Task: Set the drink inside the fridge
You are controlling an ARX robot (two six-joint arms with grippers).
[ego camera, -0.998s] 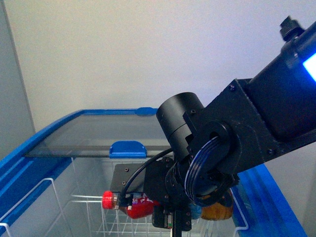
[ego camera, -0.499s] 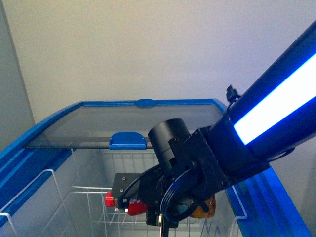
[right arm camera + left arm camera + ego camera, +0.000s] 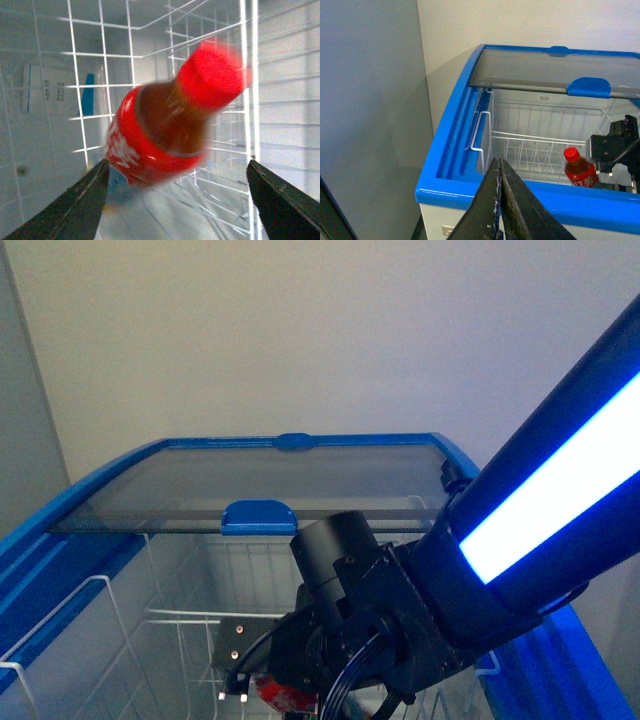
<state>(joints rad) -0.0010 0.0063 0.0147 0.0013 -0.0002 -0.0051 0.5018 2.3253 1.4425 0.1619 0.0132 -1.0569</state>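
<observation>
Right hand point(image 3: 177, 167) wide, bottle point(image 3: 165, 125) loose between its fingers at 6 o'clock of lid handle point(image 3: 259, 517); may tip or roll on basket point(image 3: 100, 90) wires.

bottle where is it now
Left wrist view: the bottle is inside the fridge, in its wire basket, by the open right hand.

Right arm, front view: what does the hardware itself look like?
The right arm is a black boxy casing with a bright white-blue light strip along it, a black cylindrical motor housing at the wrist, looped dark cable and a screwed black plate.
</observation>
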